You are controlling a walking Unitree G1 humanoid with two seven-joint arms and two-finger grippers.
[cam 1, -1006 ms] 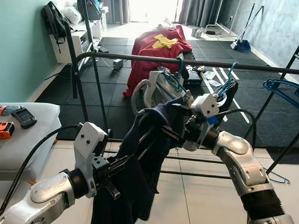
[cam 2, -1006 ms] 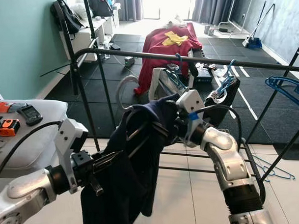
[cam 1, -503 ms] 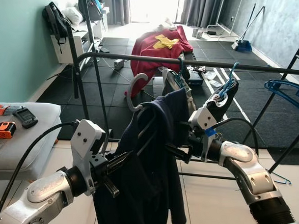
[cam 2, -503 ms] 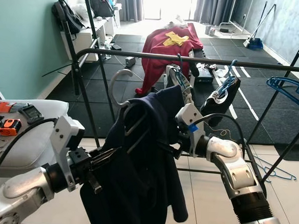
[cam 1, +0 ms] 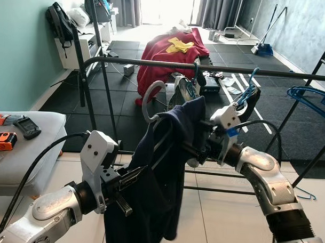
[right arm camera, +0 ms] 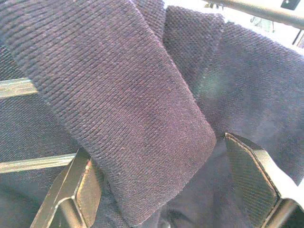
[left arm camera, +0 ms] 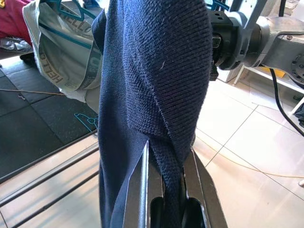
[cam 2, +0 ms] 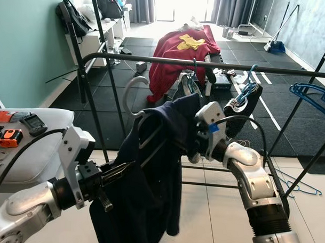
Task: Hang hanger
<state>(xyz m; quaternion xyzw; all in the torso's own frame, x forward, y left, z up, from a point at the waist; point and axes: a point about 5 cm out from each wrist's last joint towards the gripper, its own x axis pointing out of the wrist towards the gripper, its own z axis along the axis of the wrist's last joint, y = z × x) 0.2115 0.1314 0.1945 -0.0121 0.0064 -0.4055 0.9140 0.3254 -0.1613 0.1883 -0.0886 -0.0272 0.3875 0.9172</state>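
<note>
White floor tiles [cam 1: 212, 219] lie nearest the camera, with black mats [cam 1: 115, 93] beyond the black clothes rail [cam 1: 207, 67]. Below the rail, a navy sweater [cam 1: 161, 169] hangs on a white hanger [cam 1: 149, 97], hook not on the bar. The left gripper [left arm camera: 164, 190] is clamped on the sweater's lower fold; the right gripper [right arm camera: 161, 190] straddles knit, fingers apart.

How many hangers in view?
At least 4: a white one inside the sweater held by the left gripper, blue ones at the rail's right end, one on the floor. More may be hidden in the bag.
</note>
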